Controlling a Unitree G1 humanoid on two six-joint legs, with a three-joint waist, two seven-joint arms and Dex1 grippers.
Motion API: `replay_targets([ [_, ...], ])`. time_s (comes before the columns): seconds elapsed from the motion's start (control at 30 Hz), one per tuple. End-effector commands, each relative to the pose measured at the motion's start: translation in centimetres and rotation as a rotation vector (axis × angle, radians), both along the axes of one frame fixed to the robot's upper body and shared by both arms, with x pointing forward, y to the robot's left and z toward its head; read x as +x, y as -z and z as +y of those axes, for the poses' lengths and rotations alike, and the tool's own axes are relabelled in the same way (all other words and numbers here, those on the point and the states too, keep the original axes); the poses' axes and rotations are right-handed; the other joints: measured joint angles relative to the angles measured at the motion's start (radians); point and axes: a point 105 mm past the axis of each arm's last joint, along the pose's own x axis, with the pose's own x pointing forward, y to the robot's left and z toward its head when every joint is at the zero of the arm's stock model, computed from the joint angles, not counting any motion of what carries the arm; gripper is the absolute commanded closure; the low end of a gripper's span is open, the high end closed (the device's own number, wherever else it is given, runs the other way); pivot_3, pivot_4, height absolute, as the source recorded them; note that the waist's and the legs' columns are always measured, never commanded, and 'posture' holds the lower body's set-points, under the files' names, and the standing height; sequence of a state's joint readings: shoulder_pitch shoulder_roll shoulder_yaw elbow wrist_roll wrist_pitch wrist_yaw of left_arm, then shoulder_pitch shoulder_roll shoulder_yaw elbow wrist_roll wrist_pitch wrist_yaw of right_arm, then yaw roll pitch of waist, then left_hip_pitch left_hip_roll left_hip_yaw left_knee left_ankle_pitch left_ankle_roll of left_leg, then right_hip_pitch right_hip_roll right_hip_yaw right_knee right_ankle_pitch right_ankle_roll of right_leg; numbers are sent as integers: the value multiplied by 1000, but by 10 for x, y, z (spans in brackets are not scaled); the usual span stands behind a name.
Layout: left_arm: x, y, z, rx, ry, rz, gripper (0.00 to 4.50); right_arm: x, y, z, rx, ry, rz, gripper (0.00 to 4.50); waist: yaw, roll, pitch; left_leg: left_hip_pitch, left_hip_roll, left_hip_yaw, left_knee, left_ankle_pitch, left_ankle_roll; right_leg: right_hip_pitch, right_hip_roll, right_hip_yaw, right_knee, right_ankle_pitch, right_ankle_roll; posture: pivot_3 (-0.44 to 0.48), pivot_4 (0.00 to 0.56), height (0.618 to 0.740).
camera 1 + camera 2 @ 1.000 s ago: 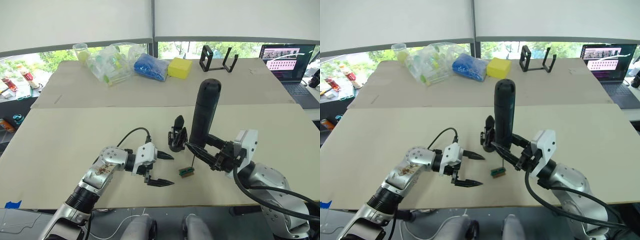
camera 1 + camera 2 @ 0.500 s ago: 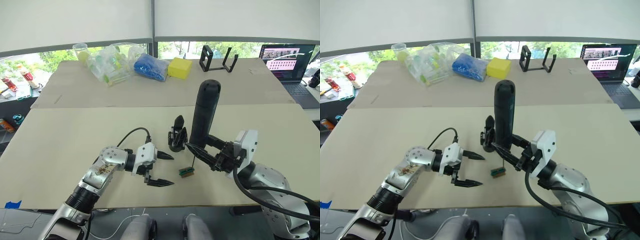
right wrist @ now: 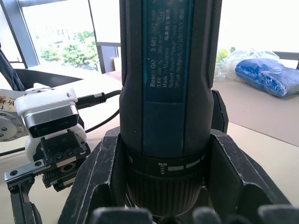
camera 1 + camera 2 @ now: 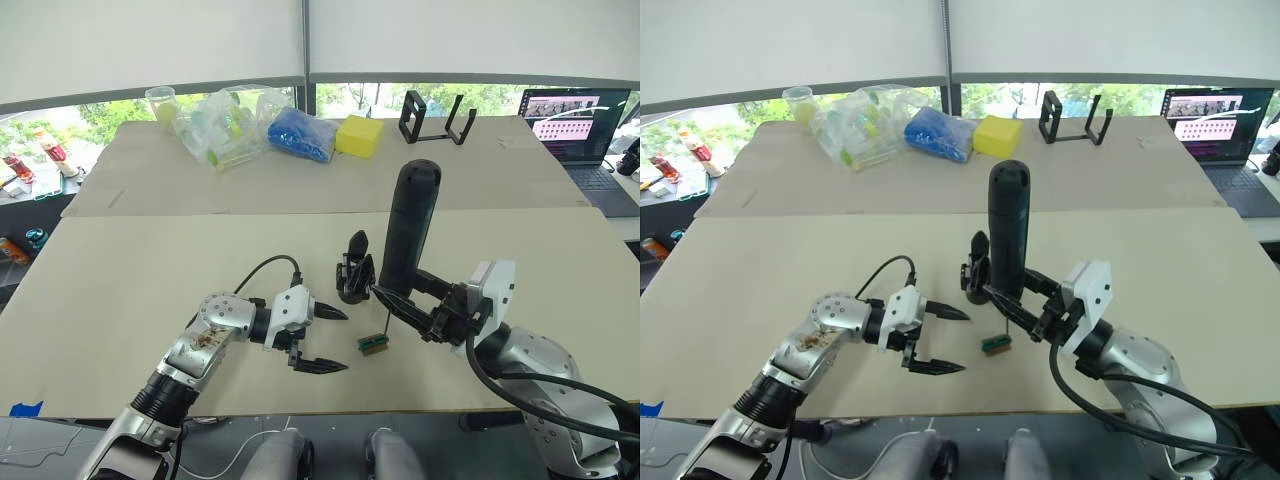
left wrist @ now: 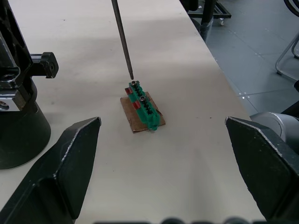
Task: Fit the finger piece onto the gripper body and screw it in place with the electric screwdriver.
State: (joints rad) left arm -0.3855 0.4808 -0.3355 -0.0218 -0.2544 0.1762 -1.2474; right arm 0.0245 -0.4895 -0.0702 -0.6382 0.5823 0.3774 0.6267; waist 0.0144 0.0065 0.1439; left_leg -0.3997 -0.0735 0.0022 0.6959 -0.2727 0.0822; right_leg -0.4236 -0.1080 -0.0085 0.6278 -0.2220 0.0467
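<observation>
- Black and thick, the electric screwdriver [image 4: 408, 228] stands nearly upright over the beige table [image 4: 120, 280], clamped low on its barrel by the right gripper [image 4: 418, 305], whose fingers [image 3: 105, 179] press against both sides of it.
- Its thin metal bit [image 5: 121, 39] slants down to a small green block [image 5: 142, 106] sitting on a scrap of brown card; the tip rests at a screw head at one end of that block.
- The gripper body [image 4: 352, 272], a dark mechanism with a rounded base and a prong pointing up, stands on the table just beside the screwdriver, on the robot's left of it and touching nothing that I can make out.
- The left gripper [image 4: 324, 339] hovers low over the table with its two pointed fingers [image 5: 65, 165] spread wide and nothing between them; the green block lies ahead of the gap, well apart from either tip.
- I cannot pick out the finger piece as a separate part anywhere on the table.
- Along the far side sit a pile of clear plastic bags [image 4: 222, 125], a blue bundle [image 4: 301, 133], a yellow block [image 4: 359, 136] and a black stand [image 4: 436, 120], with an open laptop [image 4: 575, 125] off on the right.
</observation>
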Motion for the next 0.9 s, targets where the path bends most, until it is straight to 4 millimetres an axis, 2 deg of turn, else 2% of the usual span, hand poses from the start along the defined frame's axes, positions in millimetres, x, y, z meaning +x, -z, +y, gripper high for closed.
replay_targets([
  [0.03,2,-6,1,-11,4,-32,0,-5,-13,2,5,-11,-67,2603,0,0,0,0,0,0,0,0,0,0,0,0,0,0,0,0,150,740],
  [0.9,3,-7,2,-11,1,-35,0,-5,-10,3,-3,-11,-55,2603,0,0,0,0,0,0,0,0,0,0,0,0,0,0,0,0,150,740],
])
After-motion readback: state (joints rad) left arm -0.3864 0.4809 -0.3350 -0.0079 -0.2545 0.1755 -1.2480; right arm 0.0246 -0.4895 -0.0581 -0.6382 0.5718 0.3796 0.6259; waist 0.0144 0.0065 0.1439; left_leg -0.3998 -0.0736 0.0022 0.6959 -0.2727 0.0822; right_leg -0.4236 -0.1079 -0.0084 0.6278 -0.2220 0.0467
